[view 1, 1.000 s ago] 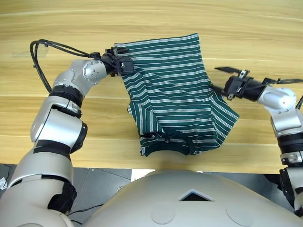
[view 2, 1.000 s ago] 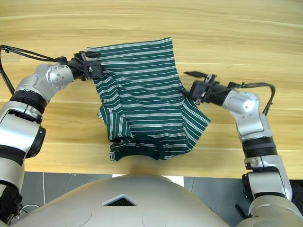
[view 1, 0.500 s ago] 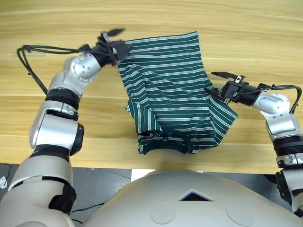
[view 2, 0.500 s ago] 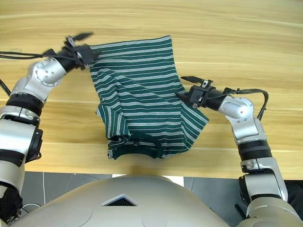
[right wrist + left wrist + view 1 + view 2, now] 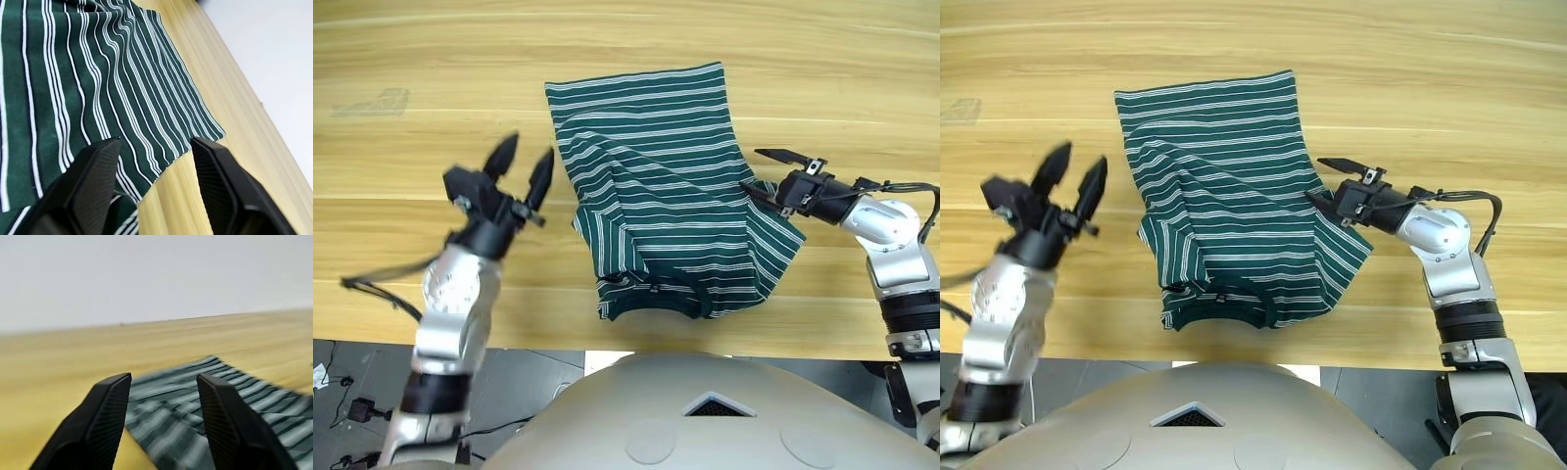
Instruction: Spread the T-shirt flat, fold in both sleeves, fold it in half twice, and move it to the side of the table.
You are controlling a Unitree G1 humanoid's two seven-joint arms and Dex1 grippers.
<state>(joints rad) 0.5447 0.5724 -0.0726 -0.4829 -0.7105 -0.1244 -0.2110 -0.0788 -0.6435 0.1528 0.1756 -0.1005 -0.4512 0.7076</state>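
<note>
Dark green, white-striped cotton T-shirt [image 5: 671, 206] lies rumpled on the pale wooden table [image 5: 411, 59], collar nearest the robot, its long axis running away from it. The right gripper [image 5: 754, 168], fingers spread, sits at the shirt's right edge and is the nearer. The left gripper [image 5: 527, 152], also spread, has released the far hem corner and drawn back, apart from the cloth.

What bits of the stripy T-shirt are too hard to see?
Left wrist view: T-shirt blurred, partly behind the left gripper.
Right wrist view: its collar cut off by the edge.
Eye views: its underside and tucked folds hidden by the top layer; right gripper touching it or not, unclear.
</note>
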